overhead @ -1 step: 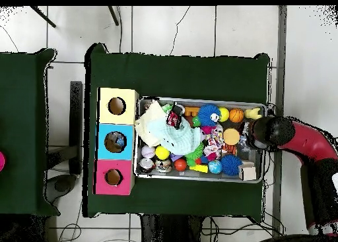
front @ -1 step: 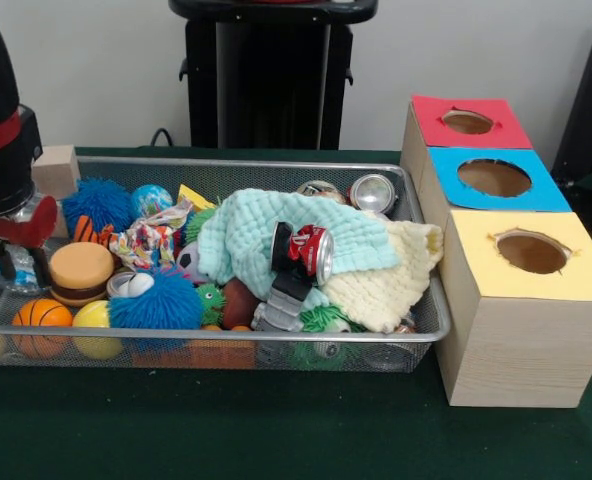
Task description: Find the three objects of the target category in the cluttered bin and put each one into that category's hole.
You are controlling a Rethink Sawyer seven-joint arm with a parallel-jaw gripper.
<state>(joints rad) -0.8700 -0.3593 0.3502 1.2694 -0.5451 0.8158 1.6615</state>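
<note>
Searching: my tool (front @ -1 step: pixel 6 255), grip state unclear, hung over the bin's (front @ -1 step: pixel 431 330) end farthest from the boxes (front @ -1 step: pixel 521 320), next closing on the clear plastic item between its fingers.

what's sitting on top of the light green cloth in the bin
A red soda can lies on its side on the green cloth. Whatever the cloth covers underneath is hidden.

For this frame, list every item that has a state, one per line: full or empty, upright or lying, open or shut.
Wire mesh bin: full of clutter.
Red soda can: lying on its side on the mint-green cloth.
Cream knitted cloth: draped over the bin's rim.
Red-topped hole, blue-topped hole, yellow-topped hole: open, something visible inside only the blue-topped one.
Red and black arm's tool: down at the bin's end; open or shut unclear.
</note>
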